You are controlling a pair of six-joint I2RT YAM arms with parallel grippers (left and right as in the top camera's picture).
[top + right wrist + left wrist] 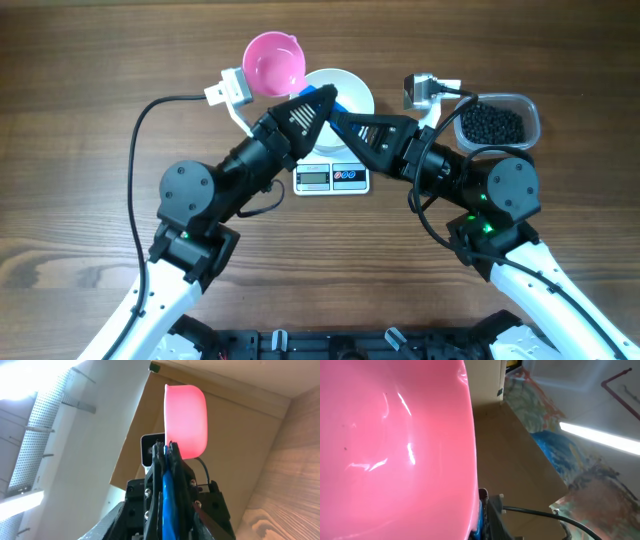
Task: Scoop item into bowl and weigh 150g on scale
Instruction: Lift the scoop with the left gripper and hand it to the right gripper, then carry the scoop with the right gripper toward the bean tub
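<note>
Your beads (490, 124) are tiny, round and matte black, packed into one dark grainy heap, far too many to count. They lie in a single clear rectangular tub (531, 106) on the tabletop (100, 60), at your right arm's side, well apart from the scale (332, 178).

You have one white scale, showing one grey display (313, 178) and three small buttons (345, 177). One round white bowl (356, 90) sits on it, and what shows of its inside is plain white.

You also have one pink scoop (275, 58), raised just beside the bowl, with a blue handle (322, 97).

Your left claw (312, 105) is clamped on that handle. Your right claw (342, 118) meets it over the bowl. In the right wrist view, dark fingers (159, 467) flank the blue strip closely, but you cannot tell whether that claw grips it.
</note>
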